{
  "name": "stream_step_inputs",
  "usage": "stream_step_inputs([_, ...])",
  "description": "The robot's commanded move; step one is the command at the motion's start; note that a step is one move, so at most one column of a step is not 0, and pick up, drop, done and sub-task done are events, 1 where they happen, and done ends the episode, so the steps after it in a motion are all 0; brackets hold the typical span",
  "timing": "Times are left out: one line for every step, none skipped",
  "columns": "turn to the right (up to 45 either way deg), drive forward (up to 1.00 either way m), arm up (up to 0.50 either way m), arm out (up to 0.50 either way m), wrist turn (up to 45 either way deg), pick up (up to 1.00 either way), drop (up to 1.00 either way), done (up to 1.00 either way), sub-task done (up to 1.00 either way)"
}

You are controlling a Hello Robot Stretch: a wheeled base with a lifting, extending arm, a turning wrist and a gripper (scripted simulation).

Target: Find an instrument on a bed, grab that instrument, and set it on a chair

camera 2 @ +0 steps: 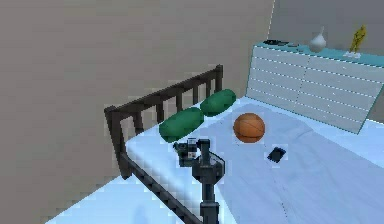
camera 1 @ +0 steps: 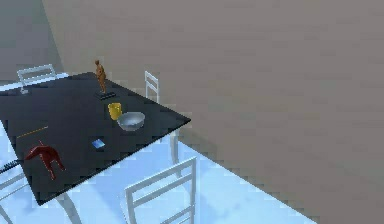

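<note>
A bed (camera 2: 320,170) with a pale blue sheet and a dark slatted headboard (camera 2: 160,100) fills the arm side view. On it lie two green pillows (camera 2: 182,124), an orange basketball (camera 2: 249,126) and a small dark flat thing (camera 2: 276,154). My arm rises from the bottom edge, and the gripper (camera 2: 183,152) sits over the sheet just below the nearer pillow. I cannot tell whether it holds anything. A white chair (camera 1: 160,195) stands at the near side of a black table (camera 1: 70,110) in the forward view; two others (camera 1: 151,84) stand at the far side.
On the table stand a brown statuette (camera 1: 101,74), a yellow mug (camera 1: 115,110), a bowl (camera 1: 132,121), a small blue thing (camera 1: 99,144) and a red object (camera 1: 45,157). A pale dresser (camera 2: 320,85) with a vase (camera 2: 318,41) stands beyond the bed.
</note>
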Motion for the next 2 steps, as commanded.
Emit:
stream_step_inputs([0.0,0.00,0.00,0.00,45.0,0.00,0.00,0.00,0.00])
stream_step_inputs([0.0,0.00,-0.30,0.00,0.0,0.00,0.00,0.00,0.00])
